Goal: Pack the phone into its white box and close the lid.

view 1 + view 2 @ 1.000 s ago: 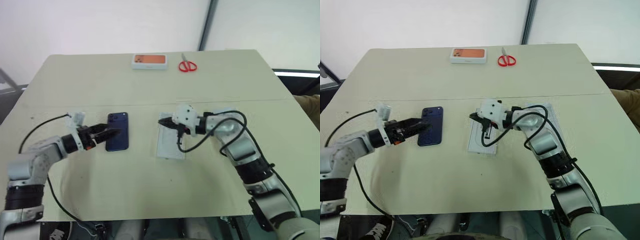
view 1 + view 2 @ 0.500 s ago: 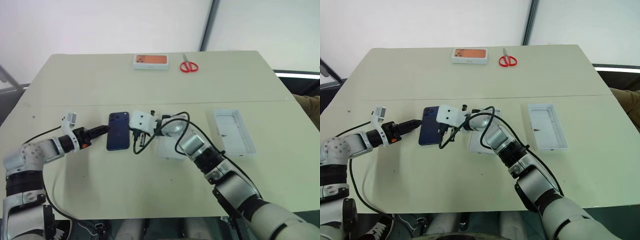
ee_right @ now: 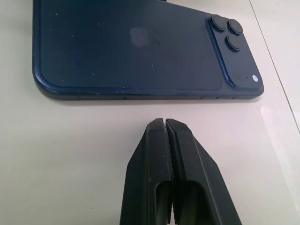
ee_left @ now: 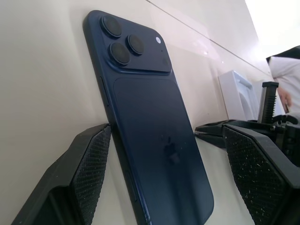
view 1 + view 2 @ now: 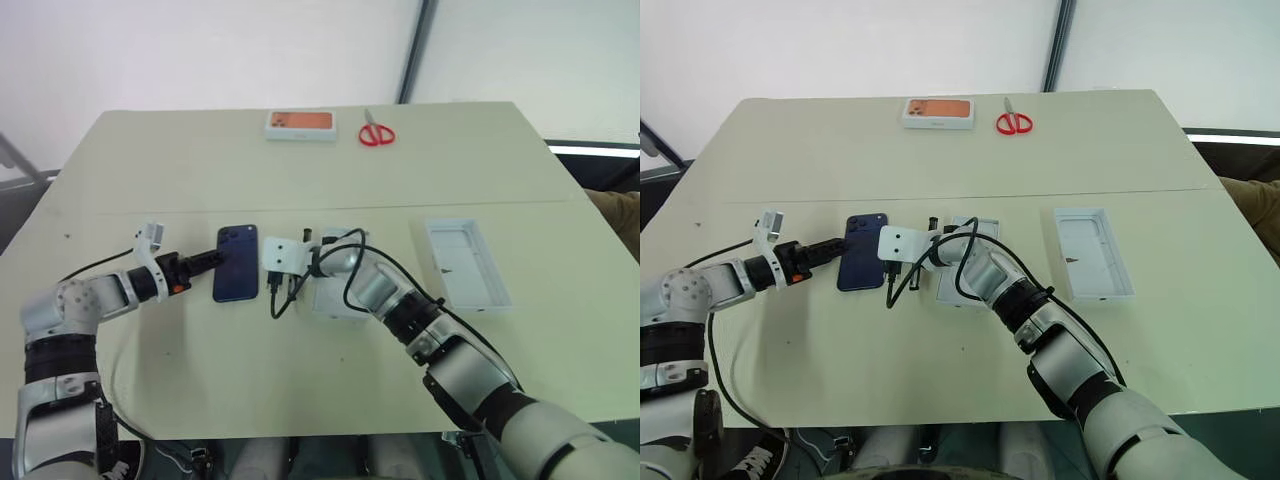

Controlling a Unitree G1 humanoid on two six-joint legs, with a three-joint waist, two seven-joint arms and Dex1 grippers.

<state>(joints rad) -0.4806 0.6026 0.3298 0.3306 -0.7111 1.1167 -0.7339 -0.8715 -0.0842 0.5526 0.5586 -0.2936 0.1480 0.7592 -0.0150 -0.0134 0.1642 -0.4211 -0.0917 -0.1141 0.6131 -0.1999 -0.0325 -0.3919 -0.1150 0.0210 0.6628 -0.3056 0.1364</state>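
Red scissors (image 5: 376, 133) (far edge) beside orange-topped box (image 5: 300, 123).

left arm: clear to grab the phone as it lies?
Probably yes. The left tool is open, both fingers at the left long edge of the phone, which lies flat, back up. The shut right tool sits just off the opposite long edge, not touching.

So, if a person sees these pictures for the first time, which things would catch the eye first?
Probably the dark blue phone lying back-up near the table's middle, with the open left gripper at its left edge and the shut right gripper pointing at its long edge, just short of it. Next, the red scissors and the orange-topped box at the far edge.
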